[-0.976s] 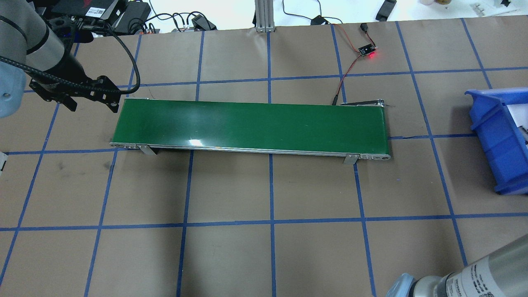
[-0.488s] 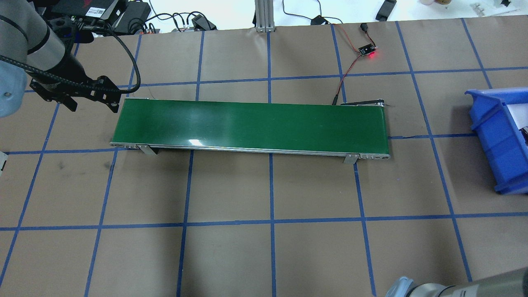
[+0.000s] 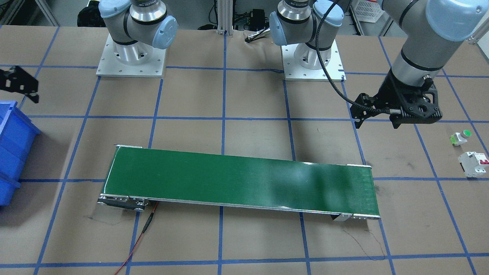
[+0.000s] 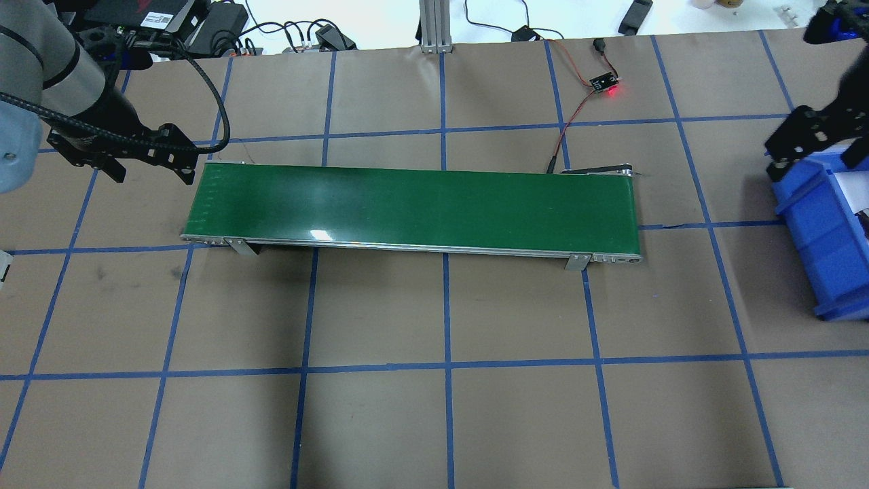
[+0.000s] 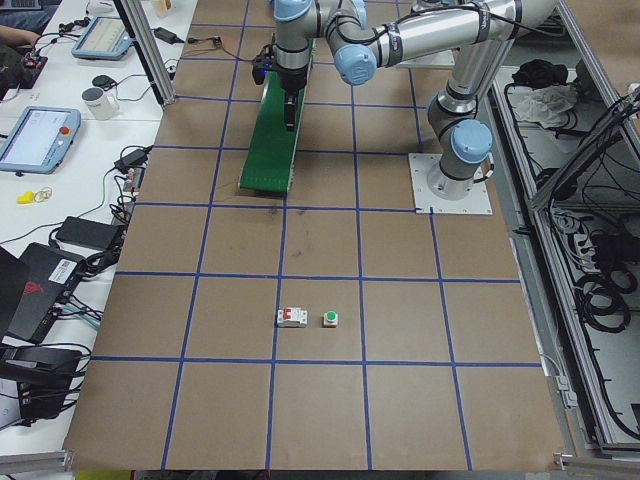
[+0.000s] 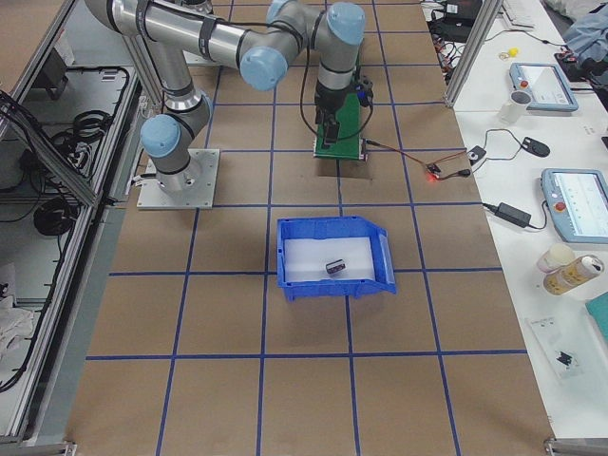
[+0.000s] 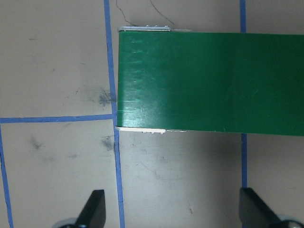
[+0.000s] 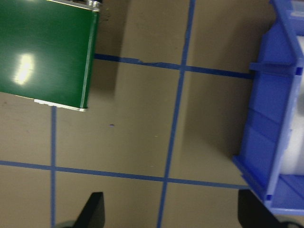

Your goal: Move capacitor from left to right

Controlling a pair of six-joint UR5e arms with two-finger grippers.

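The capacitor (image 6: pixel 335 267), a small dark cylinder, lies on the white floor of the blue bin (image 6: pixel 334 287) at the table's right end. My right gripper (image 4: pixel 810 160) is open and empty, high over the table between the conveyor's end and the bin. In its wrist view (image 8: pixel 173 213) it looks down on bare table between the conveyor's end and the bin wall (image 8: pixel 275 118). My left gripper (image 4: pixel 151 175) is open and empty, just off the left end of the green conveyor belt (image 4: pixel 414 207). Its wrist view (image 7: pixel 173 213) shows that belt end (image 7: pixel 209 80), bare.
A white circuit breaker with red switches (image 3: pixel 473 164) and a green-capped push button (image 3: pixel 460 137) stand on the table at the robot's far left. A red-lit sensor board with wires (image 4: pixel 604 85) lies behind the conveyor's right end.
My right gripper has swung into the overhead view at the right, over the table between the conveyor's end and the bin, and its arm has left the bottom right corner. The left arm has not moved.
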